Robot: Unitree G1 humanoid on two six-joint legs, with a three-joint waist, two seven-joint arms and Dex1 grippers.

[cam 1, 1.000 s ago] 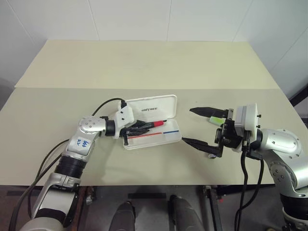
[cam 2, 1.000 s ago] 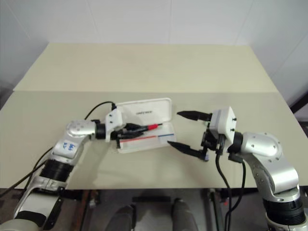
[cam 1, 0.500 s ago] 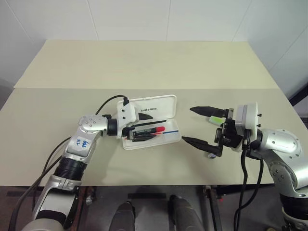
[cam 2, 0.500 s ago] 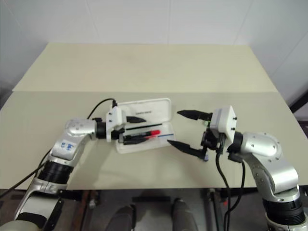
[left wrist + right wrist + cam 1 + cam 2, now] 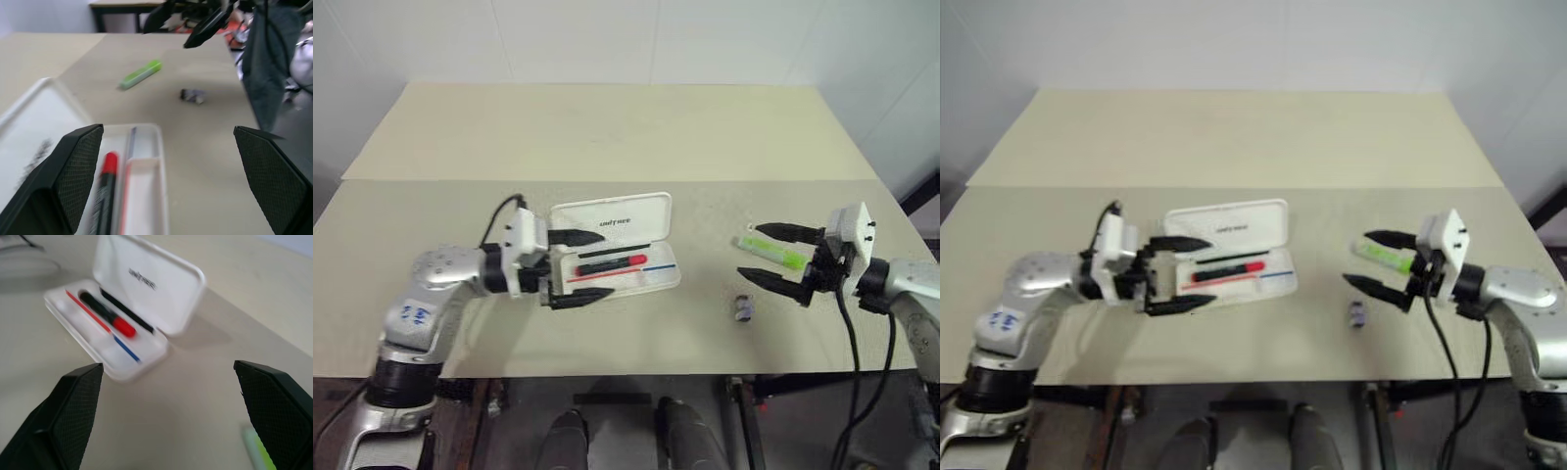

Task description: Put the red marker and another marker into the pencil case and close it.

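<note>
The white pencil case [image 5: 658, 277] lies open mid-table, its lid [image 5: 146, 284] tilted back. The red marker [image 5: 612, 263] rests inside the tray, also seen from both wrists [image 5: 105, 191] [image 5: 105, 313]. My left gripper [image 5: 609, 263] is open and level at the case's left end, one finger on each side of the tray, holding nothing. The neon yellow-green marker [image 5: 771, 251] lies on the table to the right [image 5: 141, 74]. My right gripper [image 5: 747, 251] is open, its fingers above that marker without gripping it.
A small grey-purple object [image 5: 743, 309] lies on the table in front of the right gripper, also visible in the left wrist view [image 5: 192, 95]. The beige table [image 5: 607, 137] stretches far back behind the case. Its front edge runs close below both arms.
My left gripper opened, left the red marker in the case and drew back to the left. My right gripper swung to the right, ending with its open fingers above the yellow-green marker.
</note>
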